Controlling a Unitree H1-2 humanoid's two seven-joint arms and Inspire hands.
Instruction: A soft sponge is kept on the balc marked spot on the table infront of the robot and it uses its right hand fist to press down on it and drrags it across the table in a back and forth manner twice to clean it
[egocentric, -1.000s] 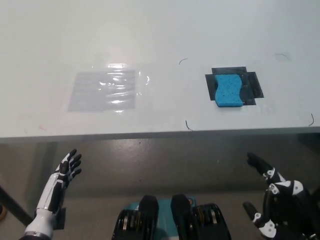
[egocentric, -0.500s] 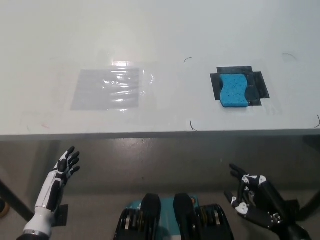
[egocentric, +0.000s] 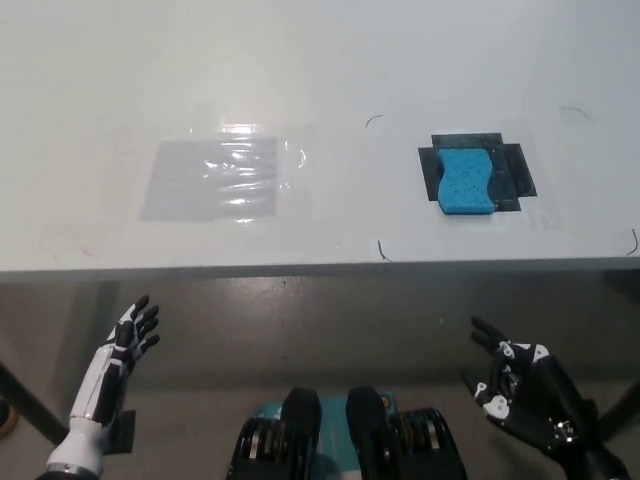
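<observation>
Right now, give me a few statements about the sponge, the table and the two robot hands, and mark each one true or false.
1. The blue sponge lies on the black marked patch. True.
2. The right robot hand presses on the sponge. False: it hangs below the table edge, apart from it.
3. The left robot hand is open, low at the left. True.
4. A clear plastic sheet covers the sponge. False: it lies apart, to the sponge's left.

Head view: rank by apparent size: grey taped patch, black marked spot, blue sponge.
1. grey taped patch, clearly the largest.
2. black marked spot, partly covered by the sponge.
3. blue sponge, lying within the spot's outline.
All lie on the table, so nearness hardly skews it.
</observation>
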